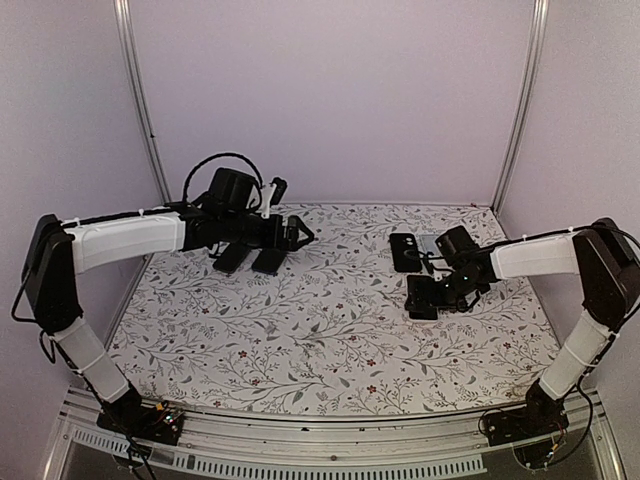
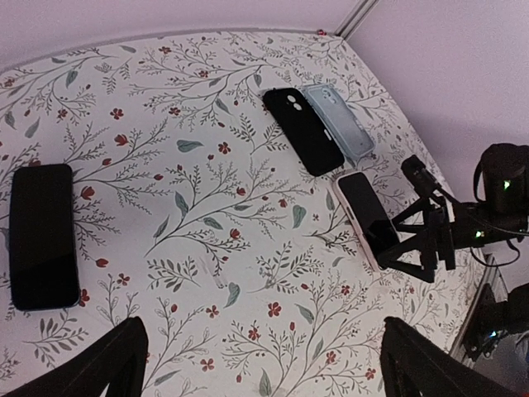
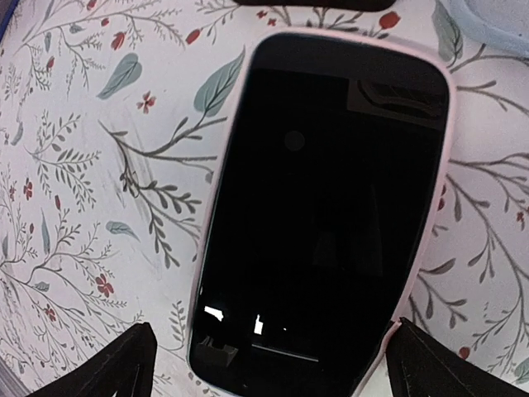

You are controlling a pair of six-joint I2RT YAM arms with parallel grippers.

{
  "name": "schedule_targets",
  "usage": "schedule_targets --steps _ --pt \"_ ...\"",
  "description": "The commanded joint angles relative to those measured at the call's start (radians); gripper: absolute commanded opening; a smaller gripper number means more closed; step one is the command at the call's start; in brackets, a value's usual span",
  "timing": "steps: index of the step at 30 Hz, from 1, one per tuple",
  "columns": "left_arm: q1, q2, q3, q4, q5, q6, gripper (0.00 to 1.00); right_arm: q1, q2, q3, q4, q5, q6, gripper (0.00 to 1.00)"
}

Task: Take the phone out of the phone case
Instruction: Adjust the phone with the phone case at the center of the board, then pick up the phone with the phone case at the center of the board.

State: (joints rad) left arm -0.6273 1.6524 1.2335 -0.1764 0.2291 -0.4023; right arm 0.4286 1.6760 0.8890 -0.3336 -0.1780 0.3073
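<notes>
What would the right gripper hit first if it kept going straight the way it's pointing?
Probably the phone, lying screen up directly under the open right gripper, though depth is hard to judge.

The tablecloth (image 3: 99,207) is showing white with grey-green sprigs and red flowers. The phone (image 3: 322,215) is showing black, its phone case (image 3: 223,178) rimming it in seemingly pale pink. A black case (image 2: 302,131) and a pale-blue case (image 2: 343,120) are showing too.
</notes>
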Motion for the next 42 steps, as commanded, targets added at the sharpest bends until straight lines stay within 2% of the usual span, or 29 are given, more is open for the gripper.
schedule_targets --steps 1,5,12,16,23,28,32,42 --pt "0.011 0.044 0.044 0.007 0.013 -0.06 1.0 0.077 0.005 0.011 -0.148 0.221 0.128 0.99" --pt "0.01 0.073 0.06 0.018 0.035 -0.12 0.99 0.159 0.085 0.088 -0.223 0.342 0.187 0.99" --pt "0.011 0.11 0.07 0.033 0.064 -0.163 0.99 0.199 0.176 0.152 -0.197 0.349 0.246 0.99" --pt "0.01 0.134 0.062 0.057 0.105 -0.199 0.99 0.213 0.205 0.141 -0.218 0.401 0.257 0.98" --pt "0.01 0.195 0.041 0.144 0.21 -0.312 0.99 0.25 0.156 0.101 -0.155 0.379 0.236 0.68" --pt "0.011 0.243 0.023 0.237 0.269 -0.391 0.99 0.306 0.121 0.145 -0.103 0.364 0.175 0.44" --pt "0.014 0.273 0.014 0.287 0.303 -0.439 0.99 0.337 0.101 0.179 -0.049 0.341 0.139 0.3" --pt "0.046 0.325 -0.031 0.389 0.347 -0.551 0.99 0.413 0.077 0.286 0.058 0.269 0.049 0.26"
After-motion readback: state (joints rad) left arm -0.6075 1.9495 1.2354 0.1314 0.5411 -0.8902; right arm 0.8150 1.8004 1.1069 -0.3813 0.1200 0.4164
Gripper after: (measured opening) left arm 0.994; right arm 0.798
